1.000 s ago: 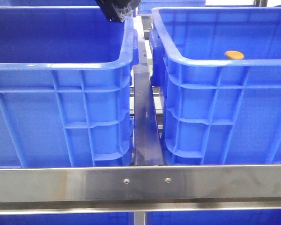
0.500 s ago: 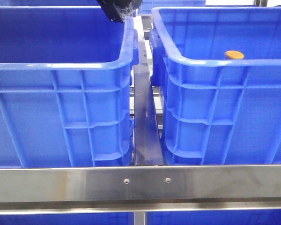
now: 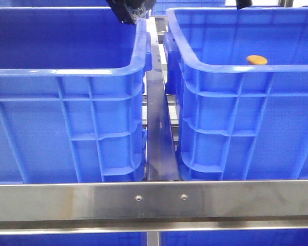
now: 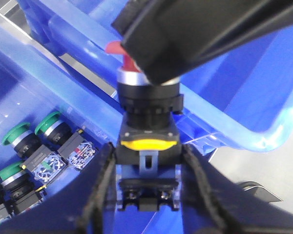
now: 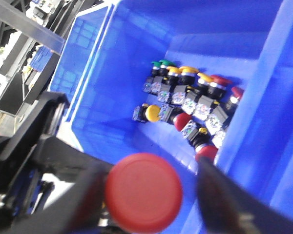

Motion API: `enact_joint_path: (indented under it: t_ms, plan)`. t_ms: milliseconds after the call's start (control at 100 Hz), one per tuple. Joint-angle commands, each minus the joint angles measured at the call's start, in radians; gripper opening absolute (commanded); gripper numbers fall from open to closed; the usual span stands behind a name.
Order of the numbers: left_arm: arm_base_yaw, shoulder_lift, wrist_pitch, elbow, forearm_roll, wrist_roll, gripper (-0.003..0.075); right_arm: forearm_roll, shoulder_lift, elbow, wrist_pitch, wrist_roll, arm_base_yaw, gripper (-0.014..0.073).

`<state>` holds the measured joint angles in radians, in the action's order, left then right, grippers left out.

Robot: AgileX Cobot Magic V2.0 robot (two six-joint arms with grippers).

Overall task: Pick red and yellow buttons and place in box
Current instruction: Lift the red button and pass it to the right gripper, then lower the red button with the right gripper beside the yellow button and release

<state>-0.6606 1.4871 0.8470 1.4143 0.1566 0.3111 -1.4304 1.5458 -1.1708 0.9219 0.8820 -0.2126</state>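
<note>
My left gripper [image 4: 147,163] is shut on the black body of a red-capped push button [image 4: 147,122] with a yellow band. In the front view the left gripper [image 3: 129,11] hangs over the far right rim of the left blue crate [image 3: 66,72]. My right gripper [image 5: 147,192] holds a red button [image 5: 144,192], cap towards the camera, above a blue crate [image 5: 112,97] with several red, yellow and green buttons [image 5: 188,105]. A dark part of the right arm [image 3: 244,4] shows over the right blue crate [image 3: 236,69]. An orange-yellow disc [image 3: 256,60] lies inside that crate.
A steel rail [image 3: 159,133] runs between the two crates and a steel bar [image 3: 154,200] crosses in front. Green-capped buttons [image 4: 39,141] lie in the crate below the left gripper. More blue crates stand behind.
A dark part of the right arm has come in at the top edge over the right crate. The left gripper shifted slightly right a second ago and has since held still.
</note>
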Motion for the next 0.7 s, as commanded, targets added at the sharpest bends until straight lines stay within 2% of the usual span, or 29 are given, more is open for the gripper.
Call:
enact_joint_path:
  t_ms: [0, 60, 130, 180, 300, 370, 390, 520, 690]
  plan:
    - [-0.008, -0.043, -0.062, 0.031, 0.028, -0.001, 0.0, -0.065, -0.035, -0.033, 0.041, -0.001, 0.001, 0.0244]
    - [-0.008, -0.043, -0.062, 0.031, 0.028, -0.001, 0.0036, -0.065, -0.035, -0.033, 0.041, -0.001, 0.001, 0.019]
    - [-0.008, -0.043, -0.056, 0.031, 0.028, -0.001, 0.0127, -0.065, -0.035, -0.033, 0.041, -0.001, 0.001, 0.019]
    - [-0.008, -0.043, -0.056, 0.031, 0.028, -0.001, 0.023, -0.065, -0.035, -0.033, 0.04, -0.001, 0.001, 0.0191]
    - [-0.008, -0.043, -0.055, 0.031, 0.028, -0.001, 0.057, -0.065, -0.035, -0.033, 0.04, -0.001, 0.001, 0.0191]
    - [-0.008, -0.043, -0.05, 0.031, 0.028, -0.001, 0.0709, -0.065, -0.035, -0.033, 0.042, -0.001, 0.001, 0.0191]
    - [-0.008, -0.043, -0.048, 0.031, 0.028, -0.001, 0.0723, -0.065, -0.035, -0.033, 0.042, -0.001, 0.001, 0.0191]
    - [-0.008, -0.043, -0.031, 0.031, 0.028, -0.001, 0.0671, -0.065, -0.036, -0.039, 0.03, 0.0, 0.006, 0.0191]
    - [-0.008, -0.043, -0.004, 0.031, 0.028, -0.001, 0.067, -0.055, -0.036, -0.106, 0.03, 0.002, 0.074, 0.0191]
